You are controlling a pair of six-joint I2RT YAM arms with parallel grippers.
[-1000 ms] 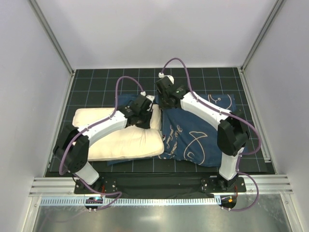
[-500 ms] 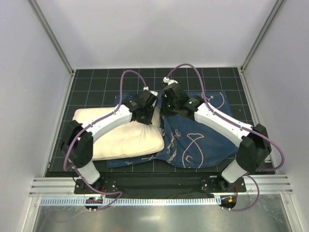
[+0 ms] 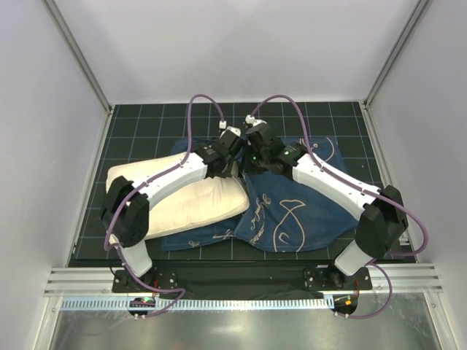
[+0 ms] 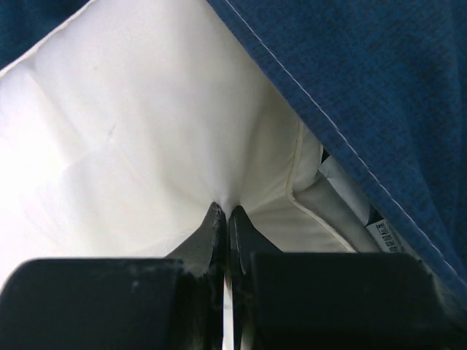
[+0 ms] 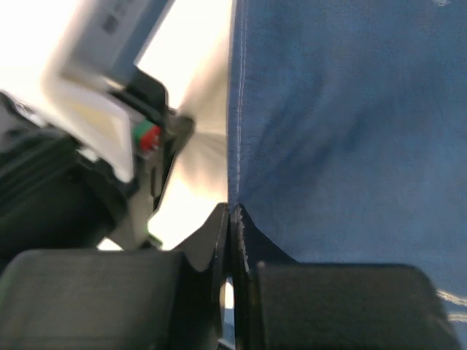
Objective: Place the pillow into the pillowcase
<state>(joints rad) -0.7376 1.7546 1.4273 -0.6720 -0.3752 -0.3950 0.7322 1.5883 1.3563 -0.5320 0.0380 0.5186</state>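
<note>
The cream pillow [image 3: 182, 205] lies on the left half of the mat, its right end at the mouth of the navy pillowcase [image 3: 303, 211], which spreads to the right. My left gripper [image 3: 230, 154] is shut, pinching a fold of the pillow [image 4: 131, 131] near its corner; the left gripper [image 4: 225, 213] sits just below the pillowcase hem [image 4: 379, 87], and a white tag [image 4: 361, 208] shows beside it. My right gripper [image 3: 252, 157] is shut on the pillowcase hem [image 5: 235, 109], the gripper [image 5: 230, 211] right beside the left wrist [image 5: 102, 146]. Both grippers meet at the far middle.
A black gridded mat [image 3: 146, 120] covers the table, boxed in by white walls on three sides. A metal rail [image 3: 233, 281] runs along the near edge by the arm bases. Purple cables [image 3: 201, 109] arch above both wrists.
The left gripper has moved toward the back, dragging the pillow's corner with it. The right arm has risen a little, still holding the hem, and the case has shifted.
</note>
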